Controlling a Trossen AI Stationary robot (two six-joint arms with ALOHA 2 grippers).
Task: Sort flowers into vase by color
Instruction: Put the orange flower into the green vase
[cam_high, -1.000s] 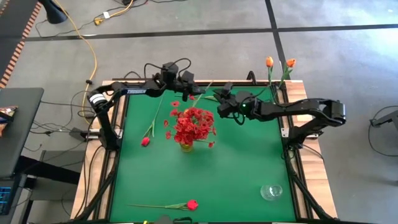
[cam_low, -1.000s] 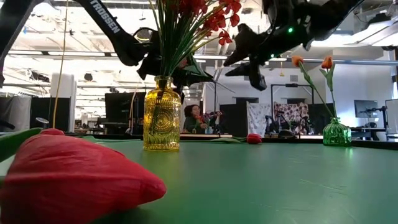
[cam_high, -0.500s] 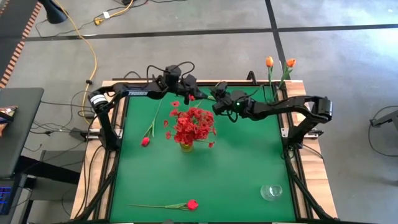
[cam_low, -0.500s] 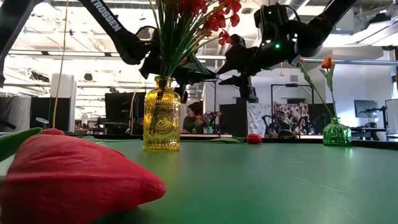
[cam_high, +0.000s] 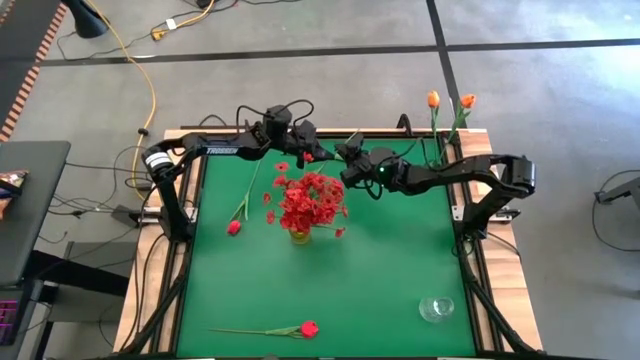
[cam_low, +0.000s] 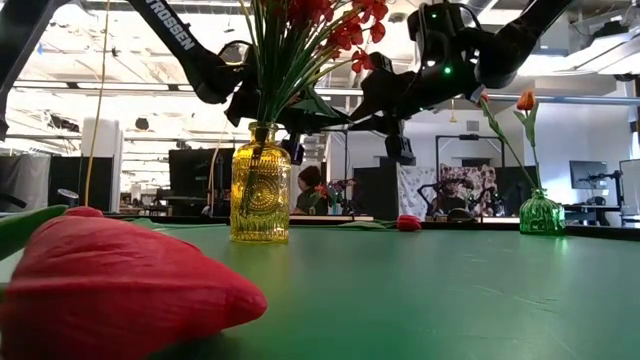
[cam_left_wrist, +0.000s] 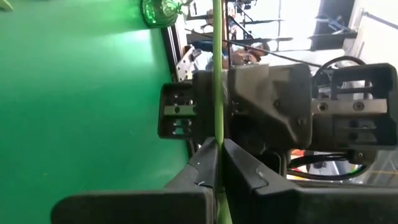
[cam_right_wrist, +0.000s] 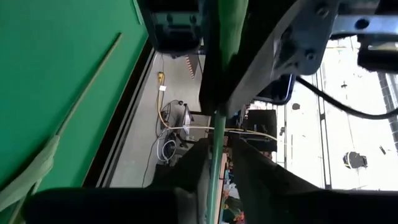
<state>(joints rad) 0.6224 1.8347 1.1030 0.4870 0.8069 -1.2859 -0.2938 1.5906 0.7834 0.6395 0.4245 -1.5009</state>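
Moved: right arm swung in toward the left one at the table's far edge; right gripper (cam_high: 350, 152) now right beside left gripper (cam_high: 305, 132), both raised off the mat.
Left gripper: fingers (cam_left_wrist: 202, 163) pinched tight on a thin green stem (cam_left_wrist: 217, 74).
Right gripper: fingers (cam_right_wrist: 189, 163) narrowed around the same stem (cam_right_wrist: 214, 155); contact not clear.
Yellow vase (cam_low: 259, 184): mid-table, full of red sprigs (cam_high: 312, 200).
Green vase (cam_low: 541, 214): far right corner, two orange buds (cam_high: 433, 99).
Loose: red bud (cam_high: 233, 227) left of the yellow vase, another (cam_high: 309, 327) at near edge.
Glass (cam_high: 435, 307): near right.
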